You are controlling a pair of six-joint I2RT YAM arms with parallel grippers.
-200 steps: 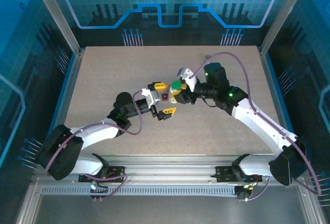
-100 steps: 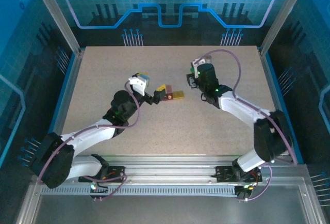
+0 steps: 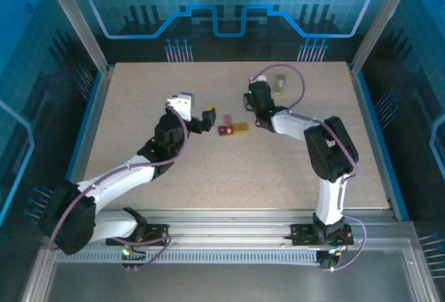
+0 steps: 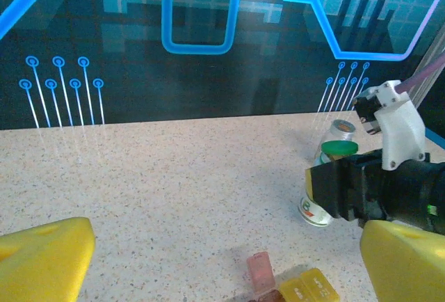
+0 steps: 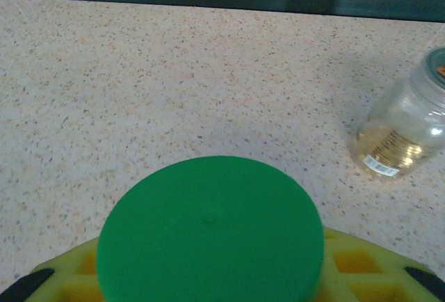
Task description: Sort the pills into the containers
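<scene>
The left tool (image 3: 207,117) has drawn back from the containers (image 3: 240,128), jaws spread. The right tool (image 4: 332,189) has carried the green-capped bottle (image 4: 341,150) away, near a clear jar (image 3: 279,83) behind it.

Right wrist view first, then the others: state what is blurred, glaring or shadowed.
Right wrist: the green cap looms close and soft-edged; the clear bottle carries bright glints. Left wrist: the yellow pads at the bottom corners are blurred, the green-capped bottle is sharper. Top external: the table is evenly lit, with soft shadows beside the arms.
</scene>
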